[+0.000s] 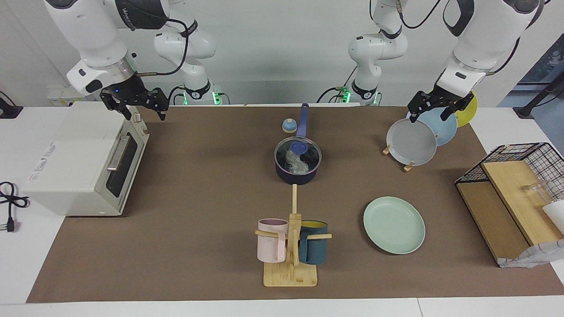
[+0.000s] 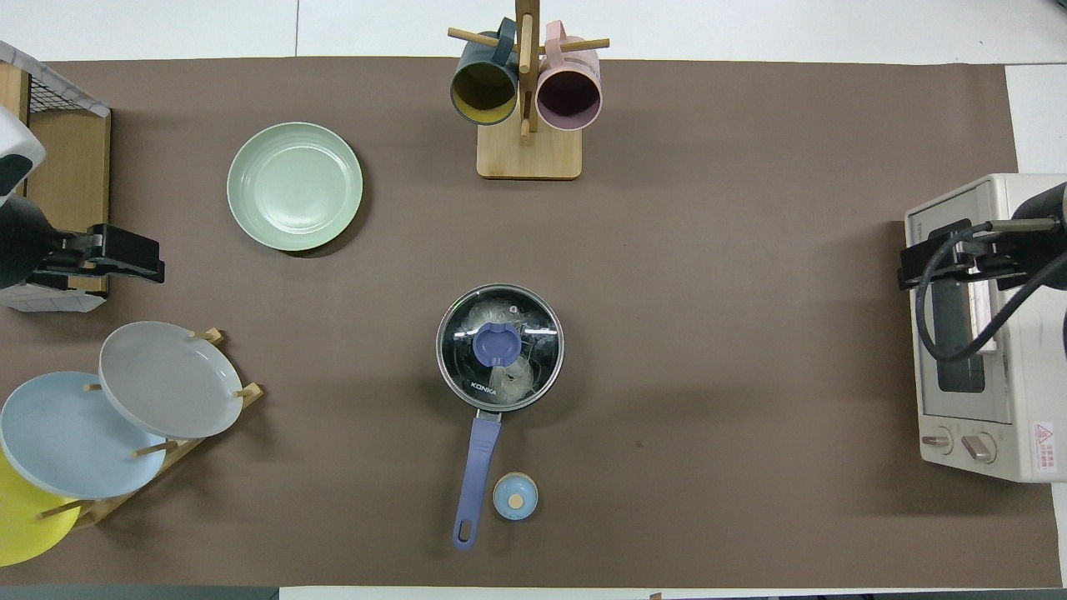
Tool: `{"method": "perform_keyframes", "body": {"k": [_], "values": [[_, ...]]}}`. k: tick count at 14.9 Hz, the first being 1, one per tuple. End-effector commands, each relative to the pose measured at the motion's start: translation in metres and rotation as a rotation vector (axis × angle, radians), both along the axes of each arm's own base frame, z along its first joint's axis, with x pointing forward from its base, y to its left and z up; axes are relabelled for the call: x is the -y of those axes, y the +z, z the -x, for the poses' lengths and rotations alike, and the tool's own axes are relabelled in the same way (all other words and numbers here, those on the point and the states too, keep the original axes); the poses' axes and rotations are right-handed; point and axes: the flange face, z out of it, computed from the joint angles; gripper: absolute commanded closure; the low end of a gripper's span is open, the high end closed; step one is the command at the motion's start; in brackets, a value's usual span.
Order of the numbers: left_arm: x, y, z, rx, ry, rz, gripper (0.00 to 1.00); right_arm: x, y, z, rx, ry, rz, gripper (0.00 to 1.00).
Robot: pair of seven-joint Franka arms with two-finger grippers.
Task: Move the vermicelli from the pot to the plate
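The dark navy pot (image 1: 296,178) stands mid-table with its long blue handle (image 2: 478,467) pointing toward the robots. A glass lid with a blue knob (image 1: 298,147) covers it. The whitish vermicelli (image 1: 295,165) shows through the lid, also in the overhead view (image 2: 510,382). The mint-green plate (image 1: 394,224) lies empty, farther from the robots than the pot, toward the left arm's end (image 2: 294,185). My left gripper (image 1: 428,115) is open and raised near the plate rack. My right gripper (image 1: 144,115) is open and raised over the toaster oven. Both are well apart from the pot.
A wooden rack (image 1: 410,166) holds grey, light blue and yellow plates. A mug tree (image 1: 291,268) carries a pink and a dark blue mug. A toaster oven (image 1: 83,158), a small blue round knobbed object (image 1: 289,126) beside the handle and a wire shelf (image 1: 515,193) also stand here.
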Motion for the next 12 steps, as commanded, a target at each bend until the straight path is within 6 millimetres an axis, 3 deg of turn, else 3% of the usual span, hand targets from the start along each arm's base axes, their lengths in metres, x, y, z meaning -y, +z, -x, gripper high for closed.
{"method": "perform_keyframes", "body": {"k": [1, 12], "values": [[-0.0035, 0.0036, 0.0051, 0.012, 0.004, -0.020, 0.00, 0.0020, 0.0037, 0.0011, 0.015, 0.022, -0.008, 0.00], [-0.0035, 0.0035, 0.0053, 0.010, 0.004, -0.020, 0.00, -0.0007, 0.0046, 0.0027, 0.015, 0.009, -0.008, 0.00]]}}
